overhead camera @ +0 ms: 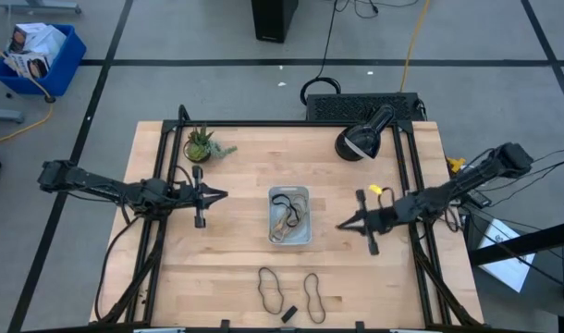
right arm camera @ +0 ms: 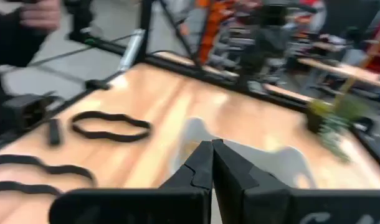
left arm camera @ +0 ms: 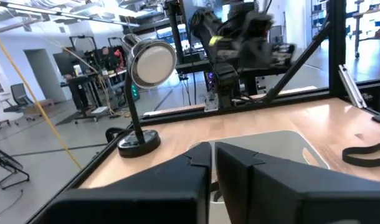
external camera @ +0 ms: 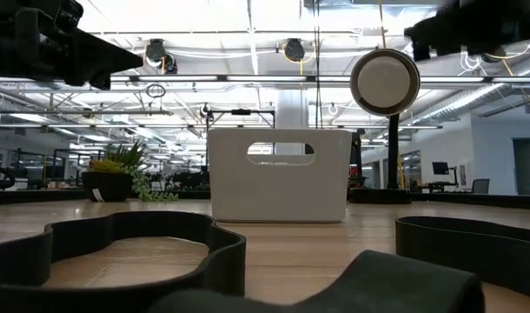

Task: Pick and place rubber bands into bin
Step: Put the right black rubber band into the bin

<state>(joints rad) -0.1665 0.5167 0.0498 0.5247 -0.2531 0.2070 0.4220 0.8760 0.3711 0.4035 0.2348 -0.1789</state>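
A grey floor point(overhead camera: 217, 88) crossed by dark lines surrounds the wooden tabletop point(overhead camera: 236, 250), with a blue crate point(overhead camera: 65, 57) off one corner and bright ceiling lights point(external camera: 248, 22) overhead.

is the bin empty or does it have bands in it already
Not empty: the high view shows tangled rubber bands lying inside the bin.

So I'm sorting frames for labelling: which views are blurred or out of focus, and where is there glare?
Right wrist view: smeared throughout, bands soft. Low view: the near bands loom dark and defocused, the bin is sharp, ceiling lights glare. Left wrist view: the near fingers are soft. High view: even light, sharp.
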